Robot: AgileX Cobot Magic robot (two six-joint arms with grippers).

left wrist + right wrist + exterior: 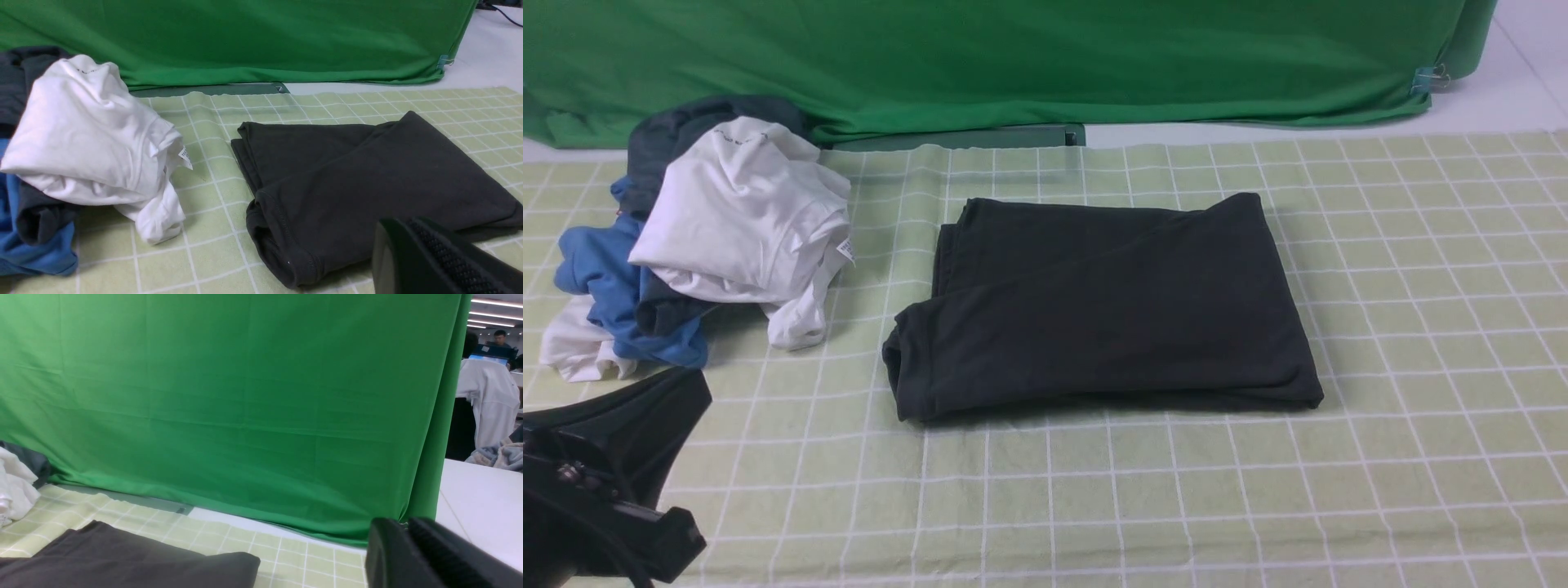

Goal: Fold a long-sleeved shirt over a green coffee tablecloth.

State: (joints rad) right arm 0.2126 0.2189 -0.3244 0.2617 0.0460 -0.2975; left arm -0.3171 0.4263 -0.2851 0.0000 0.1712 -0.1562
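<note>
One black long-sleeved shirt [1107,306] lies flat in the middle of the green coffee tablecloth [1421,343]. It is folded into a loose, uneven bundle. The left gripper [596,482] sits low at the near left corner, away from the shirt, holding nothing; whether it is open is hard to tell. The right gripper [429,555] shows only its fingers pressed together, empty. A messy clothes pile [711,237] waits at the left.

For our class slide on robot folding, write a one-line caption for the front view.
Folded long-sleeved shirt lies flat on the green coffee tablecloth, beside a heap of clothes.
</note>
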